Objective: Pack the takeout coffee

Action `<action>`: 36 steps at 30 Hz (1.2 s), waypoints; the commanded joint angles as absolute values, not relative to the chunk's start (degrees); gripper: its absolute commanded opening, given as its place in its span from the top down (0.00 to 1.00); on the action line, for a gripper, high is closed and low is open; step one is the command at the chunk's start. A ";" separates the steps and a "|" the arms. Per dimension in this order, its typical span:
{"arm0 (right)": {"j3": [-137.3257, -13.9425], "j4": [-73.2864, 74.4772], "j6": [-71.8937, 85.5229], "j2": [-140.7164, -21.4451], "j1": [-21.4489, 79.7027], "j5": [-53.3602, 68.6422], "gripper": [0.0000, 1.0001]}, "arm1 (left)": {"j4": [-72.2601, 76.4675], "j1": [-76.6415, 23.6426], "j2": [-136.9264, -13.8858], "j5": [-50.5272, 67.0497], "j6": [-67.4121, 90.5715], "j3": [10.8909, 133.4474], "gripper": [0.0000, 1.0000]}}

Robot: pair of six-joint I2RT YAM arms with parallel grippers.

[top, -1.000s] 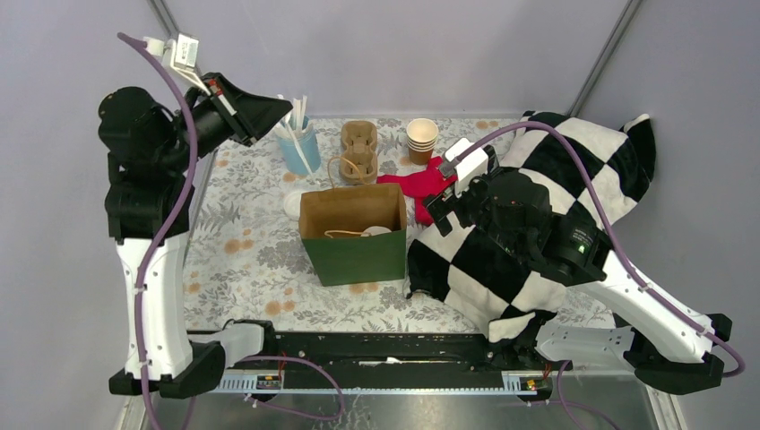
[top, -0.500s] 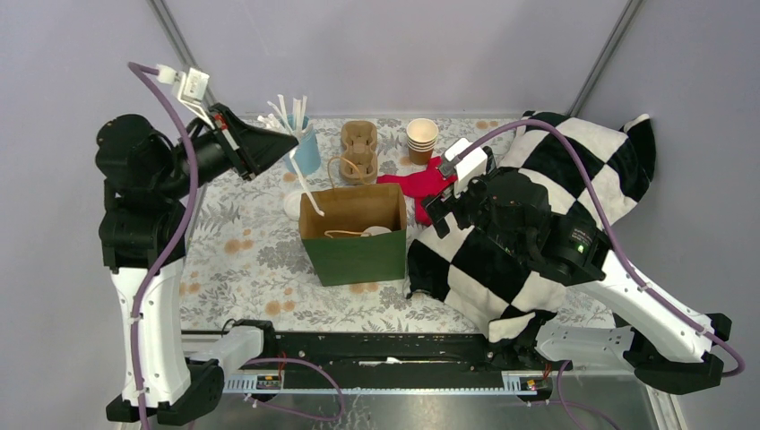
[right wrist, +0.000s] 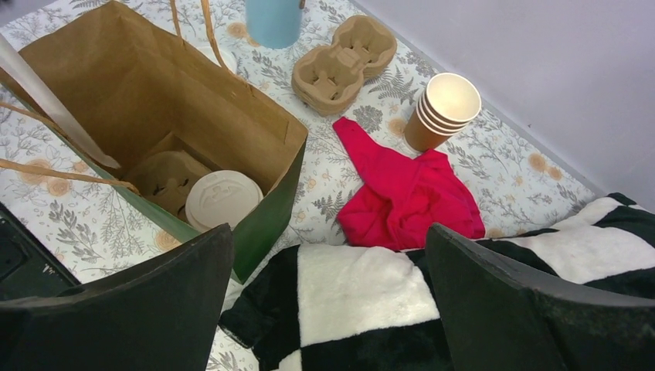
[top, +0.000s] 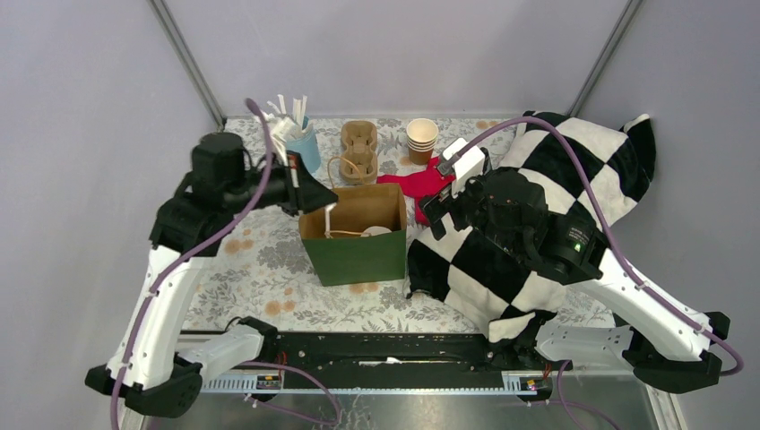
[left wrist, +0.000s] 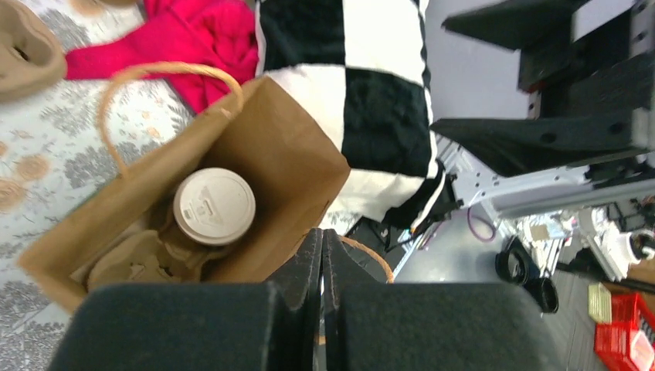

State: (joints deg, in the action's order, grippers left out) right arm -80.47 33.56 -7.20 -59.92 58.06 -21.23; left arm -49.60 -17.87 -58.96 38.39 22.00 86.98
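White straw (right wrist: 54, 103) pinched in clenched left fingers (left wrist: 305, 267) | right fingers (right wrist: 139, 309) spread wide, empty

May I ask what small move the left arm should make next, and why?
Probably open the left gripper jaws: the white straw they pinch hangs with its lower end inside the paper bag, beside the lidded coffee cup.

Open bag (top: 358, 260) mouth; handles (left wrist: 166, 68), straw (right wrist: 54, 108) across; takeout coffee (left wrist: 214, 205) inside

The paper bag (left wrist: 286, 154) hides the coffee (left wrist: 214, 206) below its lid; my right wrist view cuts off the white stick (right wrist: 54, 102).
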 commanded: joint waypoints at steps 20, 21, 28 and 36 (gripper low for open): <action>-90.41 40.72 7.66 -57.92 57.80 -41.14 0.00 | -48.44 -31.99 -66.09 -2.10 24.46 106.66 0.02; -90.67 40.95 8.57 -57.68 57.83 -42.33 0.00 | -48.42 -31.99 -65.98 -3.10 25.11 107.94 0.01; -102.29 50.12 12.92 -61.97 57.79 -43.38 0.00 | -46.43 -31.99 -63.40 -8.61 24.02 108.70 0.01; -95.23 41.60 8.85 -57.33 57.79 -46.89 0.00 | -36.97 -31.95 -56.42 -14.67 17.08 100.40 0.01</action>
State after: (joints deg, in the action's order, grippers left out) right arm -94.56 45.56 10.11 -58.43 57.95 -44.29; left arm -44.23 -31.88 -57.43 -8.08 20.64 99.79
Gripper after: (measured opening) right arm 0.994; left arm 0.990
